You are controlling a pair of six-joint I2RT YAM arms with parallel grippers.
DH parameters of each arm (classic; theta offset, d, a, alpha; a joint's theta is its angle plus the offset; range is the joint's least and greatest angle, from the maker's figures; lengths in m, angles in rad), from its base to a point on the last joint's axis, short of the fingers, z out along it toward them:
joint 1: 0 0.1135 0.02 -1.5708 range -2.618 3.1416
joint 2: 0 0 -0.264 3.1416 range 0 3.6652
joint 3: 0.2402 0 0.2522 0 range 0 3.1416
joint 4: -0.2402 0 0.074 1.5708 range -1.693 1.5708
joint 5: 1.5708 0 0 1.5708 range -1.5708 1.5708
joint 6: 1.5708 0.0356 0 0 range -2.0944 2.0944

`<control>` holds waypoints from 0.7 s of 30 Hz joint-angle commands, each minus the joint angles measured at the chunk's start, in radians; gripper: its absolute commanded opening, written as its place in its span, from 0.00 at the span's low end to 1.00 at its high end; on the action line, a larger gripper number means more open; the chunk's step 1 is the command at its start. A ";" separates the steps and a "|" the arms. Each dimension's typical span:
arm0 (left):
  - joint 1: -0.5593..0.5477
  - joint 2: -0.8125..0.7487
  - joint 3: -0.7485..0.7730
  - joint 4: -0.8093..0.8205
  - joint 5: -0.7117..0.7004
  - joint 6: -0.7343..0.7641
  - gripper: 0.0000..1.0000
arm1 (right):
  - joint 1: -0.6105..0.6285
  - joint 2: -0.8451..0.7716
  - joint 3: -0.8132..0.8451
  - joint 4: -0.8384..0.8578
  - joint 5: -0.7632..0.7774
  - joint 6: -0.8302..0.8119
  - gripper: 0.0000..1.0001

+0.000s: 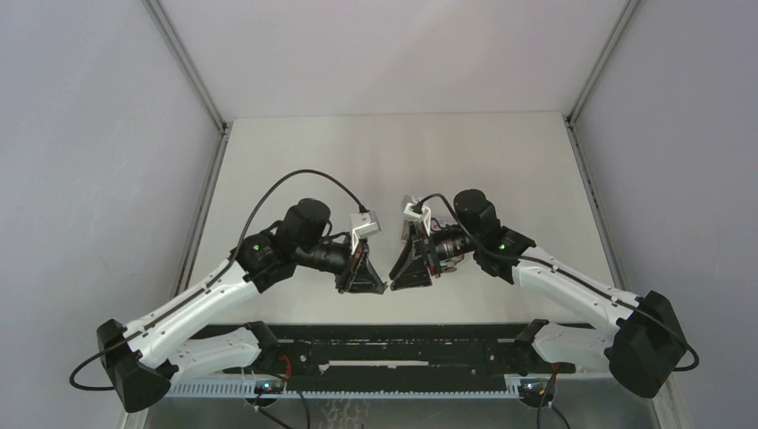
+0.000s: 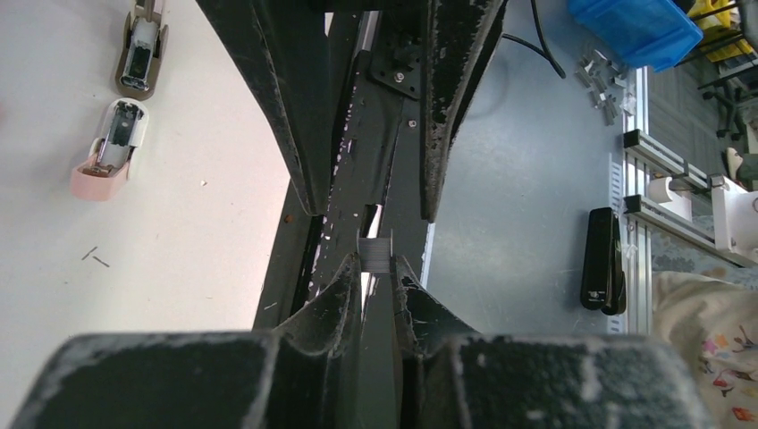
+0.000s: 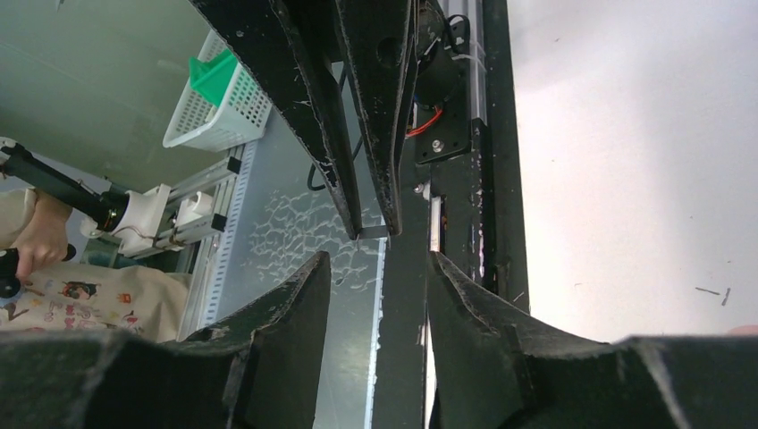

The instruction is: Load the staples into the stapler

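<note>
My left gripper is shut on a short silvery strip of staples, which sticks out just past its fingertips. My right gripper stands open facing it, tip to tip, and the staples sit just beyond its fingertips and touch neither. Both grippers, left and right, hover over the table's near edge. The pink-and-white stapler lies open on the table, apart from both grippers. Two loose staples lie near it.
A dark grey-brown tool lies beside the stapler. The black mounting rail runs along the table's near edge. Off the table are a black stapler, a blue bin and a white basket.
</note>
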 commanded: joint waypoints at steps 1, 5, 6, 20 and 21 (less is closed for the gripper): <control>0.001 -0.015 0.062 0.052 0.045 -0.023 0.13 | 0.014 0.002 0.045 0.054 -0.017 0.002 0.42; 0.001 -0.016 0.062 0.059 0.046 -0.031 0.13 | 0.017 0.008 0.046 0.077 -0.019 0.011 0.40; 0.001 -0.016 0.061 0.061 0.046 -0.033 0.13 | 0.018 0.010 0.046 0.084 -0.020 0.016 0.40; 0.001 -0.024 0.051 0.073 0.035 -0.047 0.11 | 0.037 0.022 0.061 0.086 -0.038 0.018 0.25; 0.001 -0.025 0.048 0.077 0.034 -0.049 0.11 | 0.037 0.022 0.061 0.082 -0.037 0.017 0.24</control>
